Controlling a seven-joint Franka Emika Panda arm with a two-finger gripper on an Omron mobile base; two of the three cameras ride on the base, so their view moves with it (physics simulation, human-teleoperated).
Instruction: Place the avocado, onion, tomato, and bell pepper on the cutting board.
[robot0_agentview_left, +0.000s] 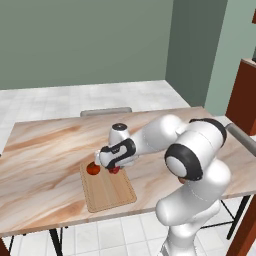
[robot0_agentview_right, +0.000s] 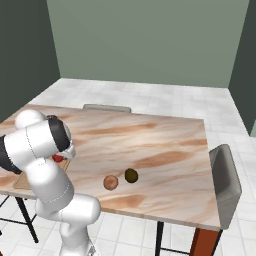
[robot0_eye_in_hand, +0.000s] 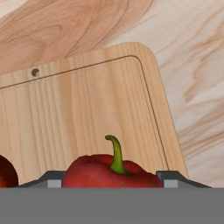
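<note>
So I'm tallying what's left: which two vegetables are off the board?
The tan onion and the dark avocado, side by side on the table, away from the cutting board.

You see a marble-look bench (robot0_agentview_left: 45, 150) with tan streaks across the middle of both base views. A grey chair (robot0_agentview_left: 106, 111) shows its back at the bench's upper edge, centre of the left frame. Another grey chair (robot0_agentview_right: 225, 175) stands at the bench's right end in the right frame. White floor (robot0_agentview_right: 150, 95) tiles lie under green walls (robot0_agentview_left: 85, 40). A brown cabinet (robot0_agentview_left: 242, 95) stands at right.
</note>
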